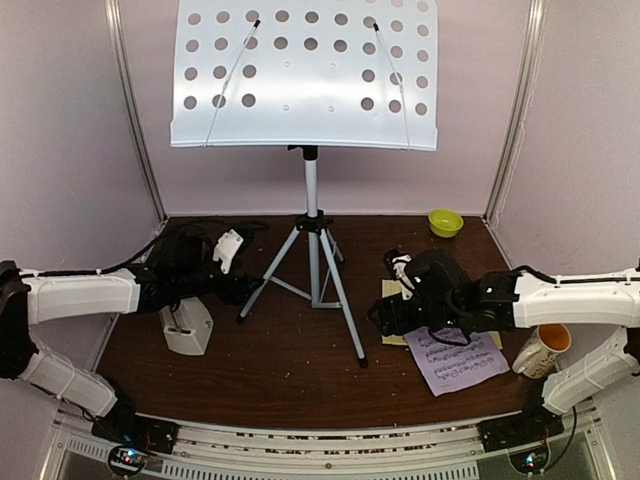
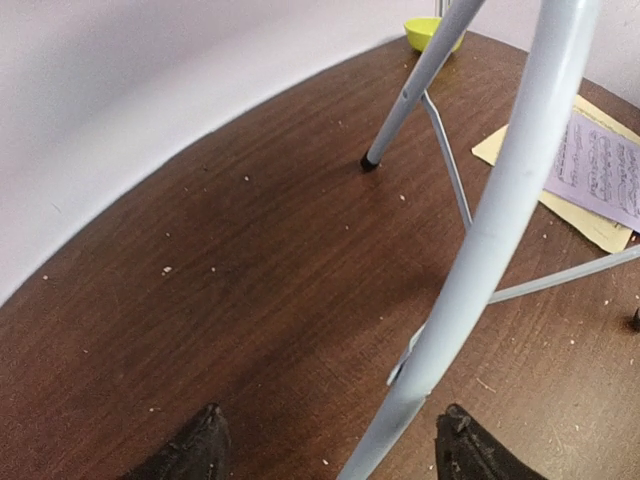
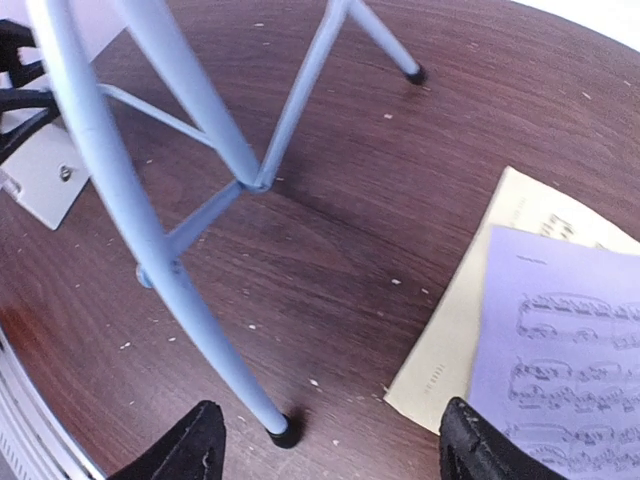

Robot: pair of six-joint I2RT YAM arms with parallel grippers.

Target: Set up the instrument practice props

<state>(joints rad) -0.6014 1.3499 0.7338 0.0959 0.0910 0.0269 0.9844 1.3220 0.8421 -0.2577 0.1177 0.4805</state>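
The white perforated music-stand desk point(image 1: 305, 75) stands upright on its silver tripod point(image 1: 312, 262) at the table's middle. My left gripper point(image 1: 243, 288) is open; in the left wrist view point(image 2: 330, 455) a tripod leg point(image 2: 480, 250) passes between the fingers, untouched. My right gripper point(image 1: 380, 318) is open and empty; in the right wrist view point(image 3: 335, 450) the near leg's black foot point(image 3: 285, 433) sits between the fingers. The lilac page point(image 1: 460, 362) lies over the pale yellow page point(image 1: 392, 298), right of the tripod; both show in the right wrist view point(image 3: 560, 340). The light grey metronome point(image 1: 187, 327) stands under my left arm.
A mug with an orange inside point(image 1: 543, 350) stands at the right edge beside my right arm. A small green bowl point(image 1: 445, 222) sits at the back right corner. Lilac walls close in the back and sides. Crumbs dot the brown table point(image 1: 300, 380).
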